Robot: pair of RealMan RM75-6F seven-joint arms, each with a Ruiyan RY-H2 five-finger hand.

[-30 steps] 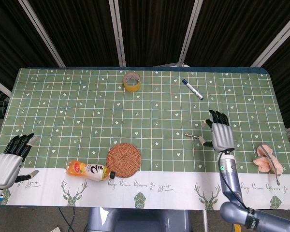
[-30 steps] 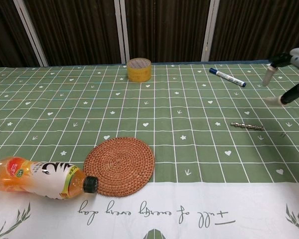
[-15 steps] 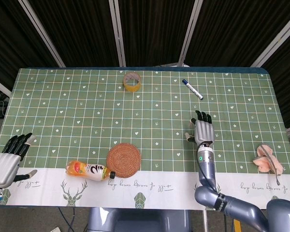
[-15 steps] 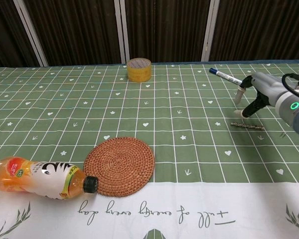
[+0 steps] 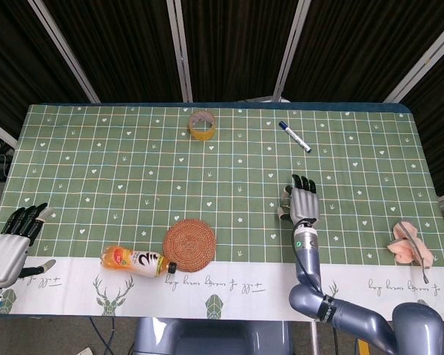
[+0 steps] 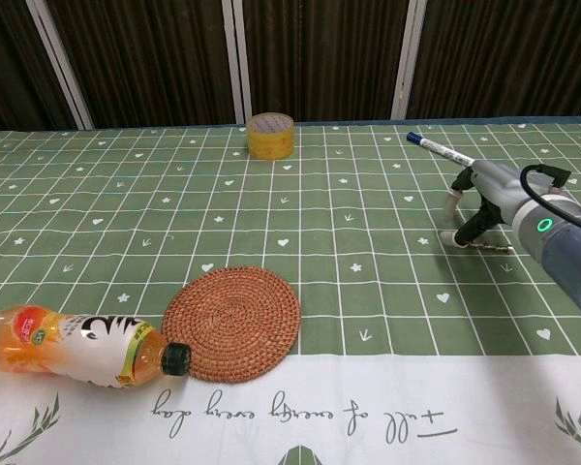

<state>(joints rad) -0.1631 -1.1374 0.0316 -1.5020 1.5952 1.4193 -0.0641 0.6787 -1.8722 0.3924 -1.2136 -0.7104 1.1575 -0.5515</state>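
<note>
On the table's (image 5: pixel 96 148) right side, the right hand (image 5: pixel 304 201) has its fingertips down at, and closing on, the small drill bit (image 6: pixel 492 249); a clumsy fingertip could roll it away.

A tape roll (image 5: pixel 202 123) and blue marker (image 5: pixel 294 136) lie at the table's far side; nearer, a woven coaster (image 5: pixel 188 239) (touching an orange drink bottle (image 5: pixel 137 260)); pink cloth (image 5: pixel 409 246) far right.

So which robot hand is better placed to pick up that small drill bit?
The right robot hand: its fingertips are down at the drill bit. The left robot hand sits far off at the table's opposite edge.
</note>
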